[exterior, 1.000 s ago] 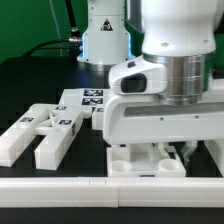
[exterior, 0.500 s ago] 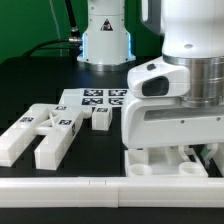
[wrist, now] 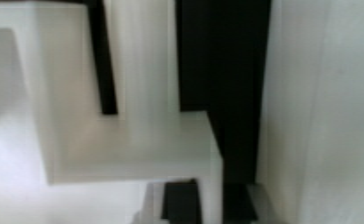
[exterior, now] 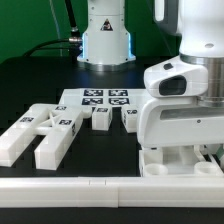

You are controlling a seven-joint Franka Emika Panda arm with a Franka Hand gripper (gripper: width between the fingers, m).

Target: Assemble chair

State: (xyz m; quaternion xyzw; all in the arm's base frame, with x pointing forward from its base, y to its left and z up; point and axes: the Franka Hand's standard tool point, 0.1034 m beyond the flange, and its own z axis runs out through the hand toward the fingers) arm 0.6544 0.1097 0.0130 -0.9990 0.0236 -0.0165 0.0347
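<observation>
Two long blocks [exterior: 52,140] exterior view's left; two small cubes [exterior: 101,119] beside marker board [exterior: 95,97]; gripper [exterior: 188,142] fully closed.

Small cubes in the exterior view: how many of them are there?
2. One cube lies at the marker board's near edge; another cube lies further to the exterior view's right. The arm may hide more.

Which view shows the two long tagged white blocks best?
The exterior view: the long blocks lie side by side at its left, tags visible. The wrist view shows only blurred white surfaces and dark gaps; those blocks cannot be recognised.
</observation>
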